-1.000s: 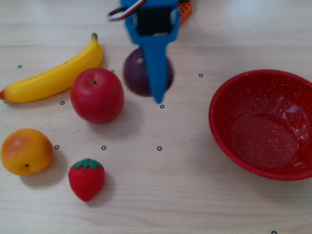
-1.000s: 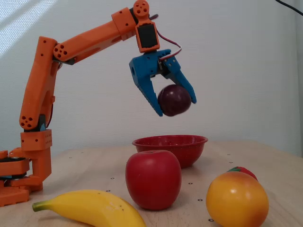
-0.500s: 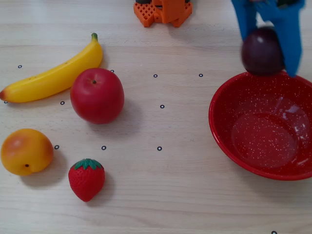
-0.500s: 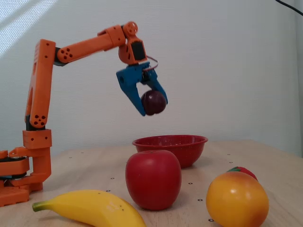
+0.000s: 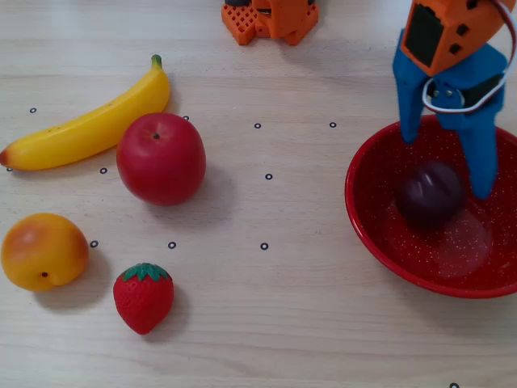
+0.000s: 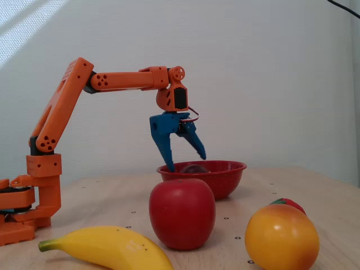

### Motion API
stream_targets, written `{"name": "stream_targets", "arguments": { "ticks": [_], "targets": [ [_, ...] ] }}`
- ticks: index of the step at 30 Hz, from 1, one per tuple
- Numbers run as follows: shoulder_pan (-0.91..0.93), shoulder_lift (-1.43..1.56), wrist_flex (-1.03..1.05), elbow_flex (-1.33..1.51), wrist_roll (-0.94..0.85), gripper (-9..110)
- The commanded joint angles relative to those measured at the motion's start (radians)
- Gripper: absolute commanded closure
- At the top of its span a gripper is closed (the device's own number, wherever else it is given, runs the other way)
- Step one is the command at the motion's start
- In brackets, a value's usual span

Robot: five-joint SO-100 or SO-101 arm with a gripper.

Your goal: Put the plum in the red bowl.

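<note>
Resting inside the red bowl (image 5: pixel 380 242), near its middle: the plum (image 5: pixel 429 194), seen from above. Straddling it with blue fingers spread apart and holding nothing: the gripper (image 5: pixel 448 166). Lying well to the left on the table (image 5: pixel 283 307): banana (image 5: pixel 93 125), apple (image 5: pixel 161 158), peach (image 5: pixel 44 250), strawberry (image 5: pixel 144 297).

Seen from the side: gripper (image 6: pixel 185 163) parted above the red bowl (image 6: pixel 222 177), plum (image 6: pixel 194 168) barely showing over the rim, apple (image 6: pixel 181 212) in front.
</note>
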Motion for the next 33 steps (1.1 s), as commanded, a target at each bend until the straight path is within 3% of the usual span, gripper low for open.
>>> {"name": "stream_targets", "arguments": {
  "ticks": [1,4,8,14,33],
  "targets": [
    [-0.011,0.058,-0.032,-0.084,-0.005,55],
    [-0.028,0.081,-0.061,-0.104,-0.012,57],
    [-0.057,0.164,-0.092,-0.1,-0.026,70],
    [-0.13,0.39,-0.094,-0.008,-0.054,101],
    [-0.466,1.259,-0.279,0.844,0.034,101]
  ]
}}
